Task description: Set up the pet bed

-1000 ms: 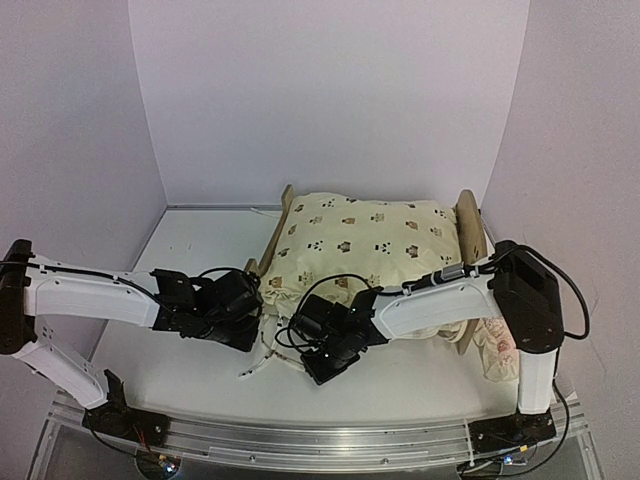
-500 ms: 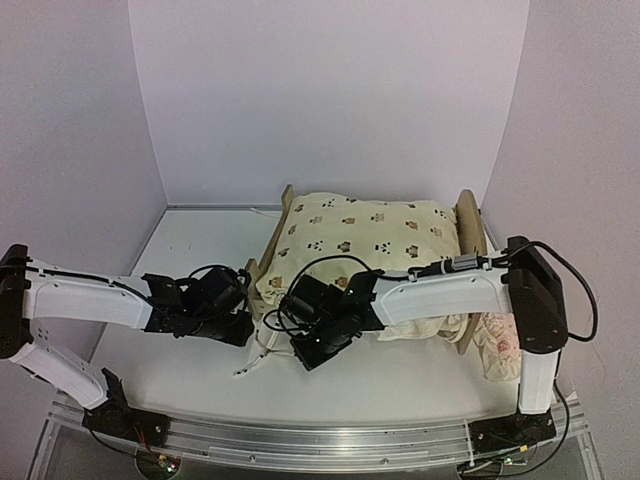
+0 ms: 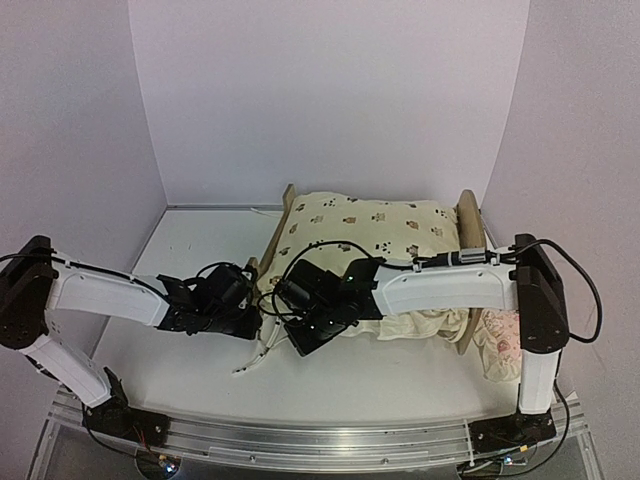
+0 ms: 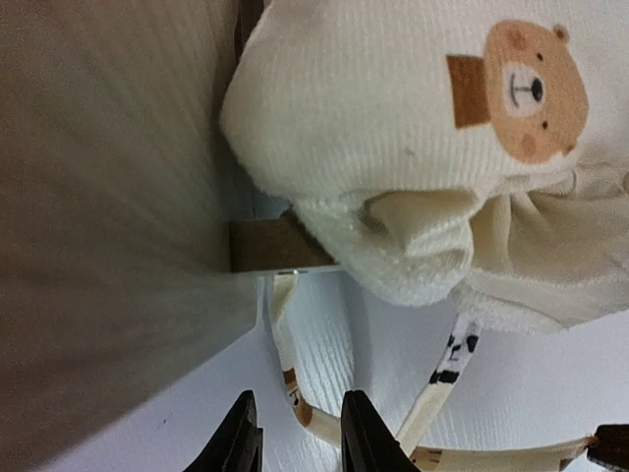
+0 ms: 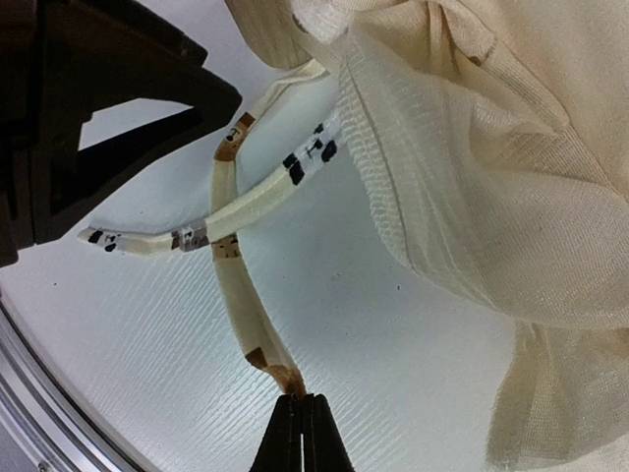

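The pet bed (image 3: 468, 222) is a light-wood frame in the middle of the table, and one wooden leg (image 4: 271, 246) fills the left side of the left wrist view. A cream animal-print cushion (image 3: 370, 235) lies on it and hides the mattress base. Its front-left corner (image 4: 413, 128) hangs over the leg. Two cushion ties (image 5: 236, 285) cross on the table. My right gripper (image 5: 303, 398) is shut on the end of one tie, just in front of the bed (image 3: 297, 335). My left gripper (image 4: 300, 413) is open with a tie strip (image 4: 287, 364) lying between its fingers, at the bed's front-left corner (image 3: 245, 318).
A pink ruffled pillow (image 3: 497, 352) lies on the table at the bed's right, beside the right arm's base. The two grippers are close together; the left one (image 5: 108, 118) shows dark in the right wrist view. White walls enclose the table.
My right gripper has moved left along the bed's front towards the left gripper. The left gripper has shifted slightly right, closer to the bed corner.
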